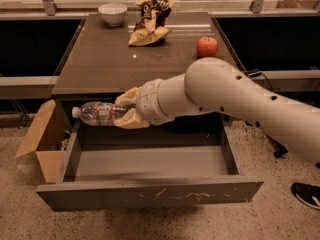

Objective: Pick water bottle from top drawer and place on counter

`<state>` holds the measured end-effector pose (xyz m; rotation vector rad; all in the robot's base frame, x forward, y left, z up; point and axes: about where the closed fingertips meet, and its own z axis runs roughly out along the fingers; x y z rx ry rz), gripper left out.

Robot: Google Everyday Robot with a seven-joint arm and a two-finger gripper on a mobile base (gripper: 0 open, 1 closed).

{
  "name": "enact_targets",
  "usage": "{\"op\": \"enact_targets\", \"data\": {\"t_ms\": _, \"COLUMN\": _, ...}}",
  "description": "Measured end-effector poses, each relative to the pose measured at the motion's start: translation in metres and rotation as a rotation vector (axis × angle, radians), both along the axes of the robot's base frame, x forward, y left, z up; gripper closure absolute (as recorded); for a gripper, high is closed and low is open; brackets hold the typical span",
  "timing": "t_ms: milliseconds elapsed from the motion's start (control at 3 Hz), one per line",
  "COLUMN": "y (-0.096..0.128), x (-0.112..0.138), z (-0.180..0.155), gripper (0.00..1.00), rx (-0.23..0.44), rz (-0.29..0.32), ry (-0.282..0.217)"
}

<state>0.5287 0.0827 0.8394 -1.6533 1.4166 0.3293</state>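
The water bottle (97, 113) is a clear ribbed bottle with a white cap and a red and white label band. It lies level, cap to the left, held above the back left of the open top drawer (150, 191). My gripper (127, 110) is shut on the bottle's base end, its tan fingers (131, 119) above and below it. The bottle hangs just below the front edge of the counter (100, 59). The drawer's inside is bare.
On the counter stand a white bowl (112, 13), a crumpled chip bag (149, 21) and a red apple (207, 46). A tan cardboard box (42, 141) sits on the floor left of the drawer. A shoe (306, 194) is at the lower right.
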Motion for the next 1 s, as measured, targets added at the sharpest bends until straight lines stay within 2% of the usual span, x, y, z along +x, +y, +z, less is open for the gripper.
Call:
{"op": "enact_targets", "data": {"t_ms": 333, "y": 0.01, "x": -0.006, "z": 0.076, "gripper": 1.0, "rx": -0.055, "rz": 0.007, "ry": -0.125}}
{"op": "enact_targets", "data": {"t_ms": 667, "y": 0.01, "x": -0.006, "z": 0.076, "gripper": 1.0, "rx": -0.055, "rz": 0.007, "ry": -0.125}}
{"op": "enact_targets", "data": {"t_ms": 1000, "y": 0.012, "x": 0.021, "z": 0.087, "gripper": 1.0, "rx": -0.051, "rz": -0.009, "ry": -0.126}}
